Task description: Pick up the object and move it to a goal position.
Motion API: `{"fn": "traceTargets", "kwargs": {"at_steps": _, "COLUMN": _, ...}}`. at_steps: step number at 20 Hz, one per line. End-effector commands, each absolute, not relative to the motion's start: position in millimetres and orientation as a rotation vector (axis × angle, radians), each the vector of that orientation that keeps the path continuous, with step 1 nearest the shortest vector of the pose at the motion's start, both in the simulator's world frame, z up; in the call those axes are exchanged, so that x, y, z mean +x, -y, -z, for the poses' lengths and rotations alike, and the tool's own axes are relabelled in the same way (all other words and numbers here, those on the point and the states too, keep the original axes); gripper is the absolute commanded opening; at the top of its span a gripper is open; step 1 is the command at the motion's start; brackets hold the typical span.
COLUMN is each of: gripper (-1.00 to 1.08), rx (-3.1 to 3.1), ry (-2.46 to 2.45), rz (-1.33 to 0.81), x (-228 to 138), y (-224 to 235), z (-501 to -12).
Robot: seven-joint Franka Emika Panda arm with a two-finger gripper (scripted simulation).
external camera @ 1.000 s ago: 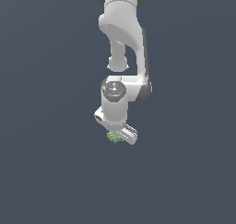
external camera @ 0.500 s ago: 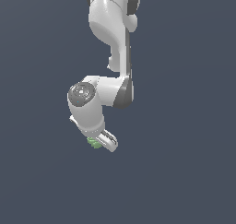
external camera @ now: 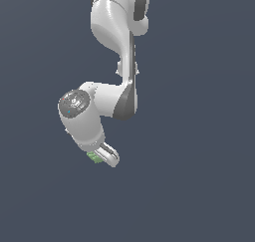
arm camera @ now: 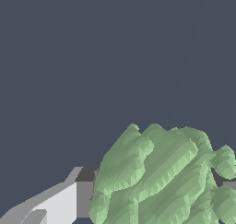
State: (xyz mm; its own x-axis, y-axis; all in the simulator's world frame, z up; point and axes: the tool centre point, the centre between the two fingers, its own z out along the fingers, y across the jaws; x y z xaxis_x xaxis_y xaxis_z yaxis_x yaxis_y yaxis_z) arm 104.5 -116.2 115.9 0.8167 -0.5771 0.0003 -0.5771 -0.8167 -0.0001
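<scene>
Exterior view: 1 white arm hanging from the top edge, elbow bent, wrist section angled down toward the exterior view's right. Plain dark grey-blue backdrop all round — no surface line to be made out.

Gripper at the arm's lowest end, tilted. Small light-green lumpy object tucked at the fingertips, mostly hidden by the white housing.

Wrist view: object filling the near field — bumpy, faceted green. 1 finger, white with dark grey pad, pressed against one flank; sliver of a 2nd finger at the other flank. Jaws clamped on the object, held aloft.
</scene>
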Motion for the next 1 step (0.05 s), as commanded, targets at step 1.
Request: {"fn": "traceTargets", "kwargs": {"at_steps": 1, "gripper": -1.00, "rx": 2.995, "ry": 0.950, "rz": 0.000, "x": 105.5, "y": 117.2, "z": -116.5}}
